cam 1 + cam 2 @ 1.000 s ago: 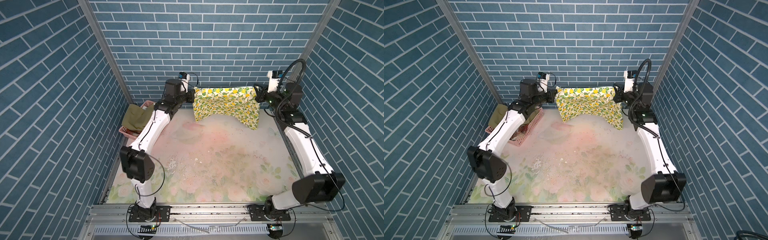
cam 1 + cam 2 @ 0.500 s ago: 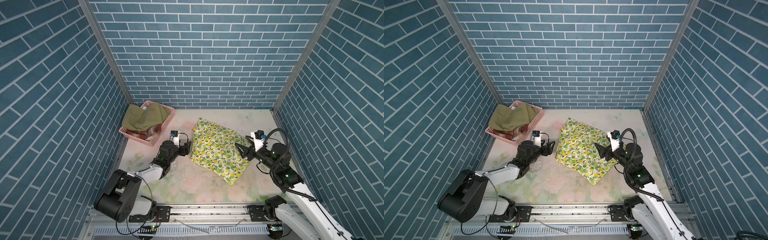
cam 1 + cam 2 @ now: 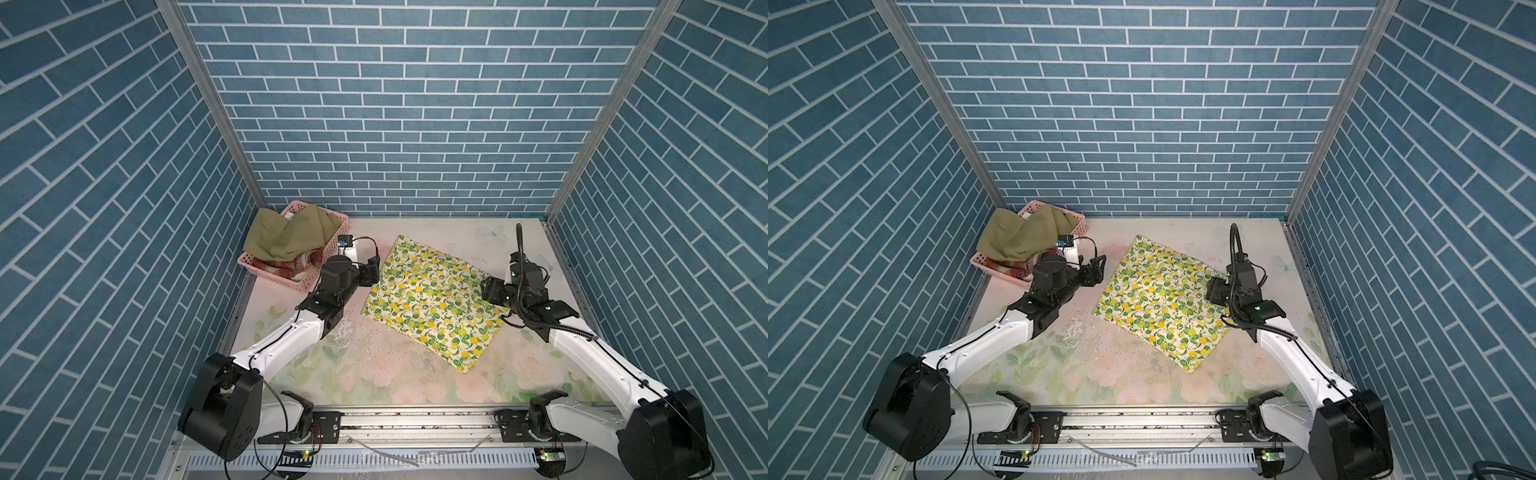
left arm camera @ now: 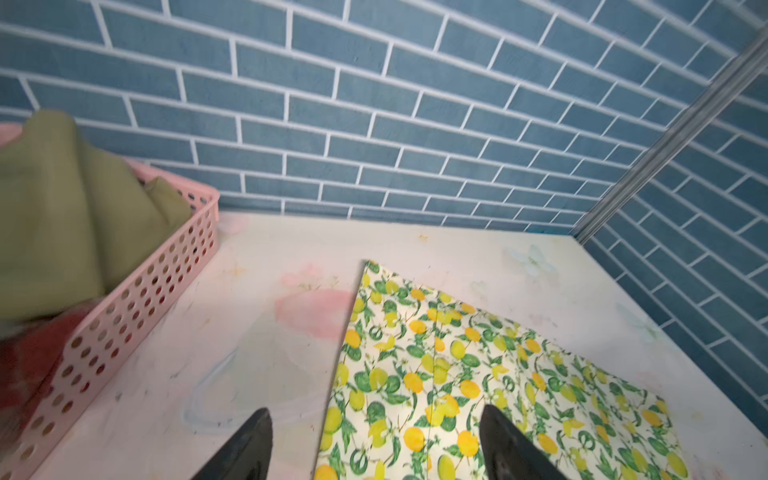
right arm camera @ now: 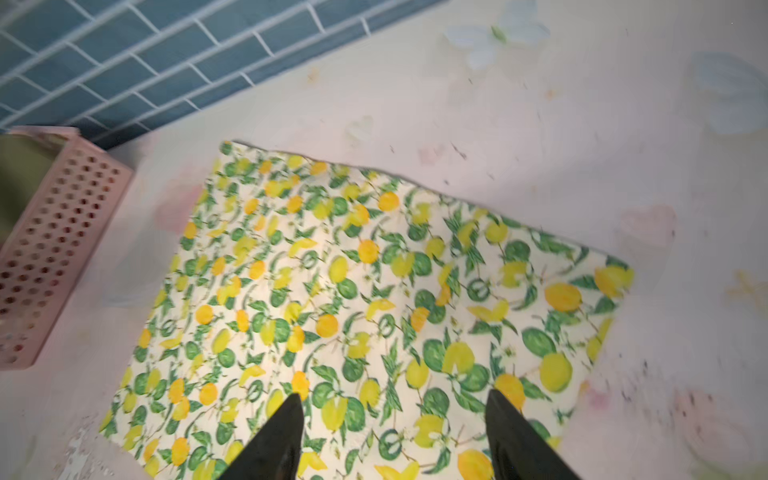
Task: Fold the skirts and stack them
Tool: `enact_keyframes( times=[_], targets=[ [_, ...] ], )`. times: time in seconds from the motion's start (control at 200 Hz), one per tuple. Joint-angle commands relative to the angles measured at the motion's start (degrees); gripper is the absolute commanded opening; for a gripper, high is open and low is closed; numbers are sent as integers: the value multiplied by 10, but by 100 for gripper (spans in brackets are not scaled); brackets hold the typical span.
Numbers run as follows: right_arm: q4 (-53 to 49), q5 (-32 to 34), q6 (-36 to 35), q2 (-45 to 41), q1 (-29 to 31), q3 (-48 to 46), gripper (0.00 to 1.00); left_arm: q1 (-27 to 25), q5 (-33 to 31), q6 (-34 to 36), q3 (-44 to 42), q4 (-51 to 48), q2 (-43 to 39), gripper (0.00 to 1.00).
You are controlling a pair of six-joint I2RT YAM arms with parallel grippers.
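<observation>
Lemon-print skirt [image 3: 432,299] is being flanked on the table [image 3: 415,374] by left gripper [image 3: 375,266] at 10 o'clock and right gripper [image 3: 486,289] at 3 o'clock, both being held wide, nothing being gripped

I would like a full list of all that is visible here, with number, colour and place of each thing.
lemon-print skirt: one, white with yellow lemons and green leaves, flat on the table's middle.
olive skirt: one, olive green, heaped over the basket.
plaid cloth: one, rust-red and cream, in the basket under the olive skirt.
basket: one, pink, perforated, back left corner.
table covering: one, faded rose print, under everything.
walls: three, blue brick pattern, around the table.
left gripper: one, black, open, at the lemon-print skirt's left edge.
right gripper: one, black, open, over its right side.
</observation>
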Motion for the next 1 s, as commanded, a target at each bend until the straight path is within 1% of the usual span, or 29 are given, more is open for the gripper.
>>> enact_keyframes(
  times=[0.0,0.055,0.17,0.335,0.42,0.56,0.785,0.885,0.99],
  targets=[
    [-49,19,107,9,-20,5,67,-6,-12,-21,20,-153,32,79],
    [-57,10,127,15,-32,-1,65,-9,-10,-26,32,-186,54,79],
    [-86,13,169,16,-47,-14,66,-11,11,-33,50,-221,99,79],
    [-109,-10,211,14,-70,-39,66,-12,36,-39,52,-218,140,79],
    [-95,-26,226,20,-80,-54,66,-12,40,-39,56,-220,157,78],
    [-68,-54,236,46,-96,-69,64,-12,43,-35,65,-231,179,76],
    [-33,-79,247,68,-107,-92,59,-11,45,-43,63,-237,200,74],
    [-18,-80,249,76,-108,-101,58,-13,43,-46,57,-233,207,72],
    [-3,-80,252,82,-114,-111,57,-12,48,-47,57,-232,219,64]
  ],
)
